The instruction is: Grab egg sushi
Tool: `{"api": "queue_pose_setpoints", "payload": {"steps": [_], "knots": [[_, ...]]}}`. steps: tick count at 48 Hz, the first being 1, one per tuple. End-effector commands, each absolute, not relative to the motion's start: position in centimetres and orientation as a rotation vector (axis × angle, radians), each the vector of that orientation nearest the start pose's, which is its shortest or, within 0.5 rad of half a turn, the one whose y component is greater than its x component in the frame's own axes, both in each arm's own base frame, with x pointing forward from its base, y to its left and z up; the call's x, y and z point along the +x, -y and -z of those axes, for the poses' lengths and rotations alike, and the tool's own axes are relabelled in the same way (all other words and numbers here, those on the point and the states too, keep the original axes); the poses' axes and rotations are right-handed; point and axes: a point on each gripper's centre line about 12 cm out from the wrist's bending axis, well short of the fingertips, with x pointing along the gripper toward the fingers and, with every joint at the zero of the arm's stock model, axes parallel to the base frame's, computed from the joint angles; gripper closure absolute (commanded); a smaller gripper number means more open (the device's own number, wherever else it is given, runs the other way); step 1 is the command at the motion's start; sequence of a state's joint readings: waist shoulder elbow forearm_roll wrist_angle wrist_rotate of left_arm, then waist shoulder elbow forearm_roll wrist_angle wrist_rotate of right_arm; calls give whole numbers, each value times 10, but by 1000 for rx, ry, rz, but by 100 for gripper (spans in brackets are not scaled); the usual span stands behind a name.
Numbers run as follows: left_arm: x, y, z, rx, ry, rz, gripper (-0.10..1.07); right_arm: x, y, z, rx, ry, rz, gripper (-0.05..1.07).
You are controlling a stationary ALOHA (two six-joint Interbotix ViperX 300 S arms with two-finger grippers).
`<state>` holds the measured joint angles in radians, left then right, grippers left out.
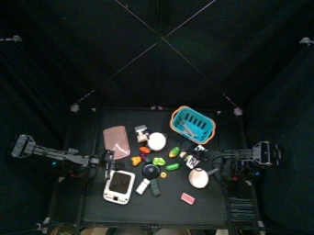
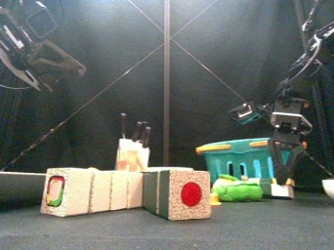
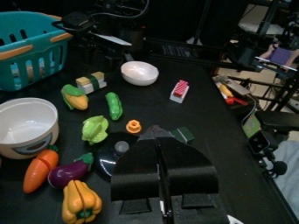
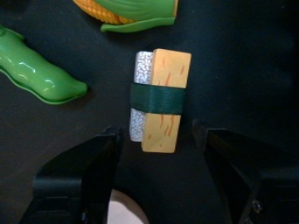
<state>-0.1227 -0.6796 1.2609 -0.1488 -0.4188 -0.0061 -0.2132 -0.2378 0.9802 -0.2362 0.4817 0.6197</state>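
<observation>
The egg sushi (image 4: 160,101) is a yellow-orange block on a whitish strip with a dark green band around it, lying on the black table. My right gripper (image 4: 163,166) is open and hovers over it, one jaw to either side, touching nothing. The sushi also shows in the left wrist view (image 3: 90,83), beside a corn cob (image 3: 73,97). In the front view the right gripper (image 2: 284,148) hangs by the blue basket (image 2: 243,156). My left gripper (image 3: 163,175) is shut and empty, resting at the table's left side (image 1: 95,164).
A corn piece (image 4: 126,10) and a green pea pod (image 4: 41,72) lie close to the sushi. The blue basket (image 1: 193,121) stands behind it. A white bowl (image 3: 26,122), a white pot (image 3: 139,72), a pink piece (image 3: 180,89), a toy stove and toy vegetables lie about.
</observation>
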Motion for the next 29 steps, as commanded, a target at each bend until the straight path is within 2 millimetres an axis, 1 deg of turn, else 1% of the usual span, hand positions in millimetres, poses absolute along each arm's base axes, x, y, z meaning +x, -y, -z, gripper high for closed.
{"api": "queue_pose_setpoints", "payload": {"steps": [1,11,22,29], "knots": [[226,21,-219,-127,-147,51,94,246,66,-122,422,-1127,525,8],[226,21,-219,-128,-147,51,94,249,68,-115,425,-1146,530,9],[226,20,-219,-128,-149,50,94,254,71,-112,427,-1127,525,9],[226,21,-219,-128,-147,50,94,254,71,-111,427,-1133,525,10]]}}
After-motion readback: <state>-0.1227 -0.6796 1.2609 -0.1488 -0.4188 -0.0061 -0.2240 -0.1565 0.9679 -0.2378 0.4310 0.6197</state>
